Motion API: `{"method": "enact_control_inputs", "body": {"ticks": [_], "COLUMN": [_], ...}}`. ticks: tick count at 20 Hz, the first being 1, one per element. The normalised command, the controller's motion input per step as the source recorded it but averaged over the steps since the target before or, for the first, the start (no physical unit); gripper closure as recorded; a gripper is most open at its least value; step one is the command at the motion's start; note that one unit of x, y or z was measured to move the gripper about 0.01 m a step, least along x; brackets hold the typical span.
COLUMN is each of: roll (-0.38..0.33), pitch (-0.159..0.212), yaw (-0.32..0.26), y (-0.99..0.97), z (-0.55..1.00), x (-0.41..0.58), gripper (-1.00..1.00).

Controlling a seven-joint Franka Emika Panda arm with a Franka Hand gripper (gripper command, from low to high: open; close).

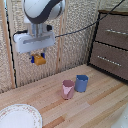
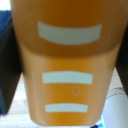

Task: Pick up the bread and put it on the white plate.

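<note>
My white boxy gripper (image 1: 38, 59) hangs high above the wooden worktable (image 1: 85, 107), at the exterior view's left. It is shut on the small orange-yellow toast (image 1: 39, 60), which sticks out between the short blue and dark fingers. In the wrist view the toast (image 2: 65, 65) fills almost the whole picture, orange with pale stripes. The large white plate (image 1: 19, 117) with a tan patterned rim lies on the worktable at the exterior view's lower left, below the gripper and nearer the camera.
A pink cup (image 1: 67, 89) and a blue cup (image 1: 81, 83) stand side by side near the middle of the worktable. A dark brown drawer cabinet (image 1: 112, 45) stands at the exterior view's right. A woven wall panel (image 1: 75, 40) is behind.
</note>
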Motion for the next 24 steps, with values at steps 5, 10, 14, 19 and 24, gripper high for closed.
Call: {"method": "enact_control_inputs", "body": {"ticks": [5,10,14,19,24], "roll": [0.0,-0.018,-0.074,-0.103,-0.187], "pitch": [0.04,0.057,0.015,0.01,-0.075], "yaw": [0.0,0.0,0.002,0.054,0.128], "y": [1.0,1.0,0.95,0.69,0.19], "z": [-0.16,-0.37,-0.63,-0.57,-0.39], "x": [-0.179,-0.127,-0.011,0.003,0.175], "gripper": [1.0,1.0,1.0,1.0,1.0]}}
